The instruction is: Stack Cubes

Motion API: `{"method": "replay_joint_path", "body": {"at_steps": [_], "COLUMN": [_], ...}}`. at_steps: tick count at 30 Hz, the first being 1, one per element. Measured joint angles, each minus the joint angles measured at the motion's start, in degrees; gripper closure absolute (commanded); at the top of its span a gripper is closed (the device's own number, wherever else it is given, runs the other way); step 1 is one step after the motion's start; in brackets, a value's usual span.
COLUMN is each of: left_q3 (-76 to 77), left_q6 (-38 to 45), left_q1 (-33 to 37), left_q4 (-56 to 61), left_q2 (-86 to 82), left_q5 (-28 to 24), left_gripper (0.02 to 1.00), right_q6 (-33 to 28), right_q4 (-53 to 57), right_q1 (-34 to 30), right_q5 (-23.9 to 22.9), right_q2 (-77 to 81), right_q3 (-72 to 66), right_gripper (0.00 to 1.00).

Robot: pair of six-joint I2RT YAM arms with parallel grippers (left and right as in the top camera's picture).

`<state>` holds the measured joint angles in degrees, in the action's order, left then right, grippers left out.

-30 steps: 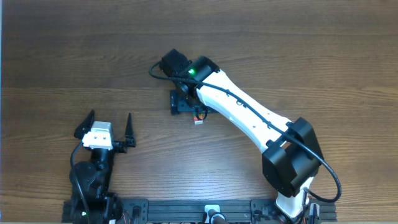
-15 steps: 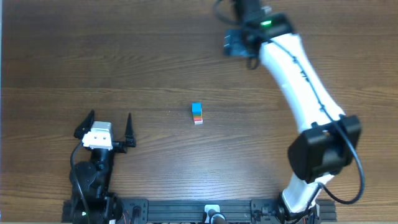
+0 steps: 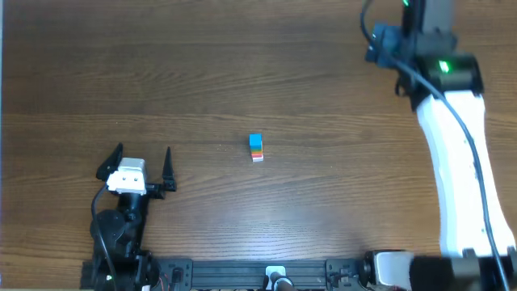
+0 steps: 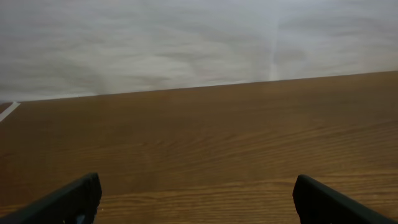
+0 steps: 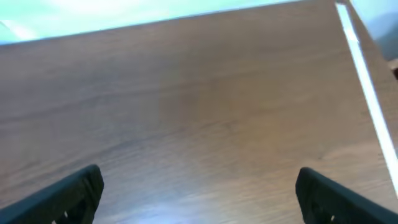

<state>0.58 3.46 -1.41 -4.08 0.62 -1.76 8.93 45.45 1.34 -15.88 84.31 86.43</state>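
A small stack of cubes (image 3: pixel 256 148) stands in the middle of the wooden table, blue on top, an orange layer beneath and a pale one at the bottom. My left gripper (image 3: pixel 137 161) rests open near the table's front left, well apart from the stack, with its fingertips (image 4: pixel 68 199) wide over bare wood. My right gripper (image 3: pixel 386 46) is raised far to the back right, away from the stack. Its fingers (image 5: pixel 68 190) are spread open with nothing between them.
The wooden table (image 3: pixel 161 73) stretches bare around the stack. A white strip marks the table's edge (image 5: pixel 364 81) in the right wrist view. A pale wall (image 4: pixel 186 37) rises beyond the table's far end.
The right arm has lifted off the stack and swung away to the back right, leaving the cubes standing. The left arm has not moved.
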Motion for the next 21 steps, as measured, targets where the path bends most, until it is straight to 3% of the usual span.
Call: {"method": "replay_joint_path", "body": {"at_steps": [13, 21], "left_q3": [0.0, 0.0], "left_q6": [0.0, 0.02], "left_q1": [0.0, 0.0], "left_q4": [-0.02, -0.02], "left_q2": [0.0, -0.04], "left_q5": [0.0, 0.0], "left_gripper": [0.02, 0.02], "right_q6": [-2.99, -3.13], "right_q4": [-28.72, -33.11], "right_q1": [-7.21, -6.99], "right_q5": [6.38, 8.87], "right_q2": [-46.8, -69.64], "right_q3": [-45.2, -60.04], "right_gripper": [0.009, 0.009]}}
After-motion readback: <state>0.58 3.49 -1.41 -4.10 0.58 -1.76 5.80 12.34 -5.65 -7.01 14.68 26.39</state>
